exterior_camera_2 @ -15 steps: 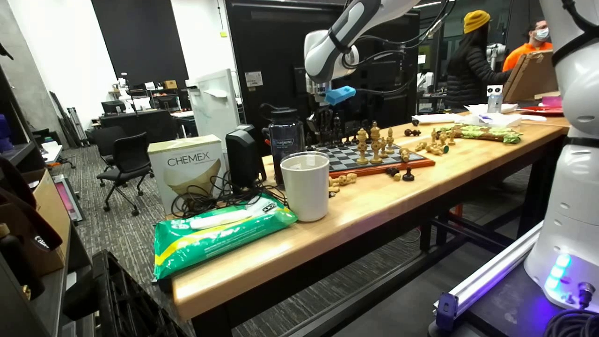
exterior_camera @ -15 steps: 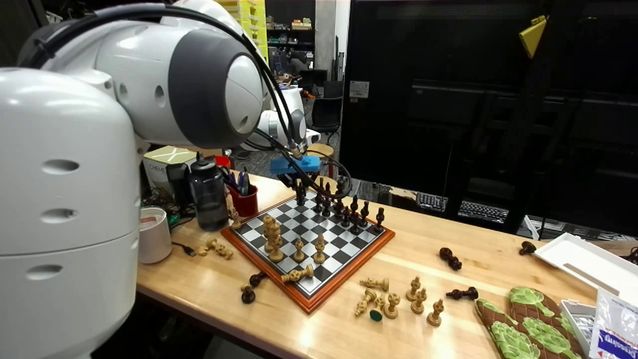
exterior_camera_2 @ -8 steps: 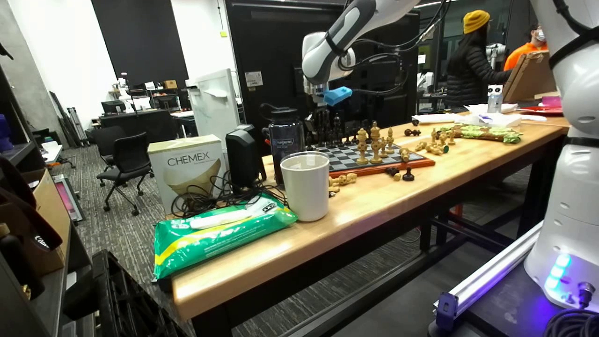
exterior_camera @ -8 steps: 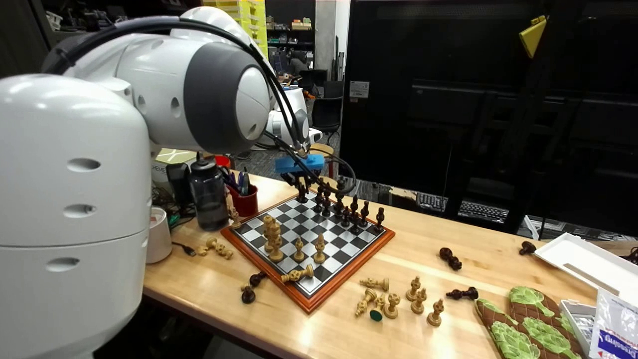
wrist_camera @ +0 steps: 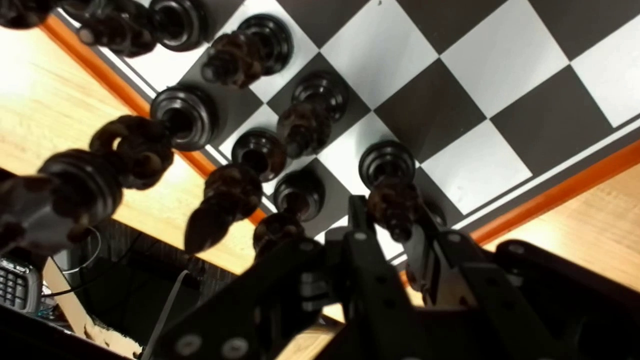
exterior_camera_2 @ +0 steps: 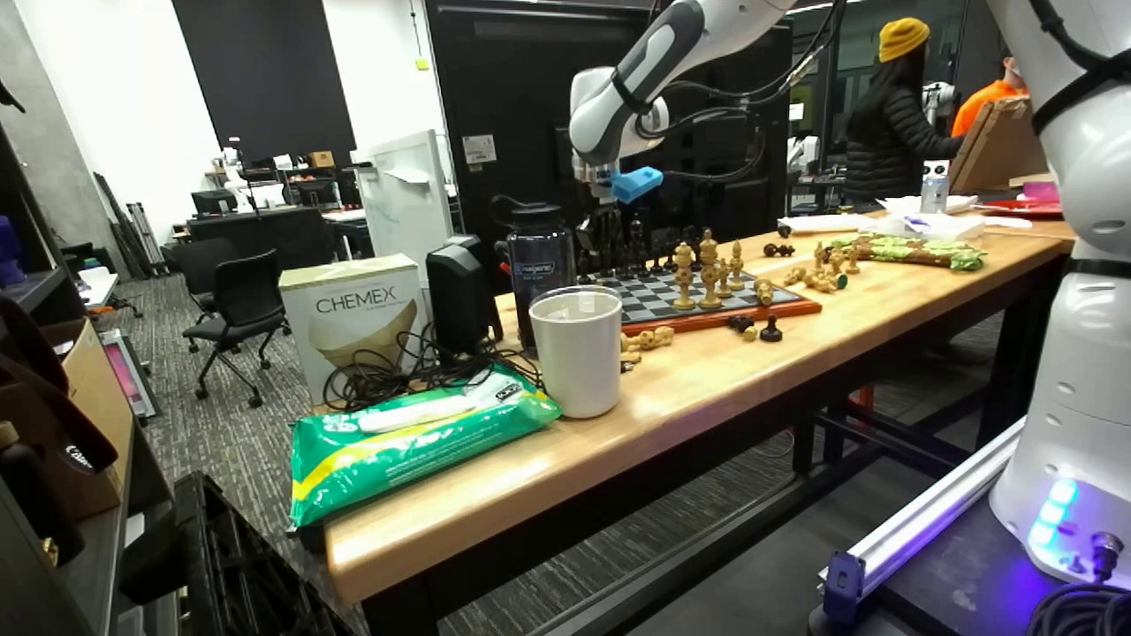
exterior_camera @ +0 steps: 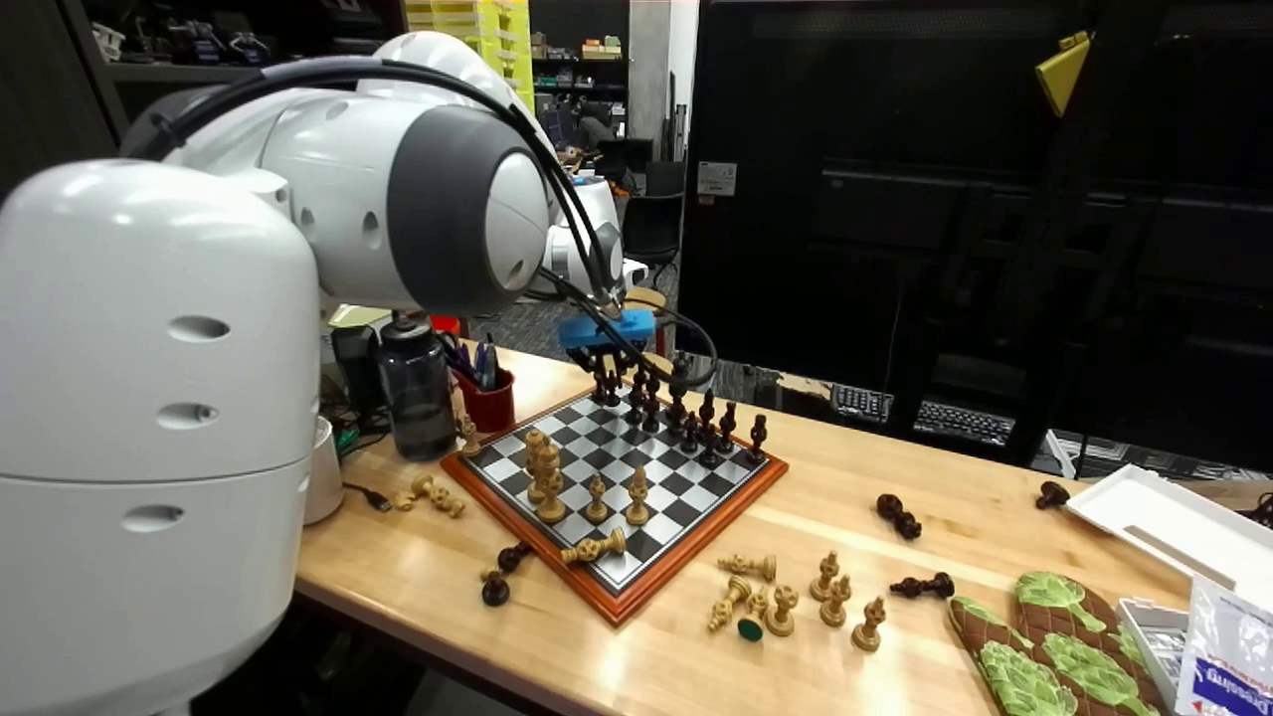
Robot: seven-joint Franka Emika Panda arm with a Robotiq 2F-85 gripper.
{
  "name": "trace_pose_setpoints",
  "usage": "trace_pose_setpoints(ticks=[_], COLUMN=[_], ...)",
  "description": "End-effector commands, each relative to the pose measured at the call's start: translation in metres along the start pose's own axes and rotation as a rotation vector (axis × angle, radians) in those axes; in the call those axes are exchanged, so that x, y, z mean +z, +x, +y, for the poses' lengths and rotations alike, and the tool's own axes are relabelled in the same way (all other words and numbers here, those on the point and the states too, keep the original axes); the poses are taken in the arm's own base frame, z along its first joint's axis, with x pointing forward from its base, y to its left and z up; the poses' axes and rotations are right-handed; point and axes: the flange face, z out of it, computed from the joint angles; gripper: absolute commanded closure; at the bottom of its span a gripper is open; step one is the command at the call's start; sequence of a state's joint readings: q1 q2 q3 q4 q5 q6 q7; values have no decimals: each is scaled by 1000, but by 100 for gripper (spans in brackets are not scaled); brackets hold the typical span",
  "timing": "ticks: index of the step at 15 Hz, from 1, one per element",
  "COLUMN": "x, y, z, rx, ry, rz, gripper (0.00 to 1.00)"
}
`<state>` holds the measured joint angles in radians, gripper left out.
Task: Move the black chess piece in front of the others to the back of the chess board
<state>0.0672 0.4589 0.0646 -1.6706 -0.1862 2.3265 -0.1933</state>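
Can't tell if my hand (wrist_camera: 393, 215) is clamped on the piece (wrist_camera: 391, 187) it straddles; sideways drift could topple the others (wrist_camera: 304, 124) just beside it.

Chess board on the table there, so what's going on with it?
A robot arm has its gripper at a corner of the chess board, close by a dark piece, perhaps to move it; I can't tell whether it's gripped. Other dark pieces stand nearby, cream pieces stand farther across, and several pieces lie tipped over on the table.
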Motion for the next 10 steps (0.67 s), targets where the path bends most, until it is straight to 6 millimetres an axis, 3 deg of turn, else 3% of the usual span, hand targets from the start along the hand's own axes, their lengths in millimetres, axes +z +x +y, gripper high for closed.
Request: trace_pose_setpoints(ticks=[1,6,7,8,9,10], x=[0,1,1,1,1,0], y=[4,6,6,6,6,6], z=[6,10,11,11,12,13], rx=[-27,-33,-33,-32,-29,-28], ry=[-13,-16,-18,-18,-17,-17], rz=[-11,-13,-13,-13,-13,-12], gripper=[95,95,82,82,68,69])
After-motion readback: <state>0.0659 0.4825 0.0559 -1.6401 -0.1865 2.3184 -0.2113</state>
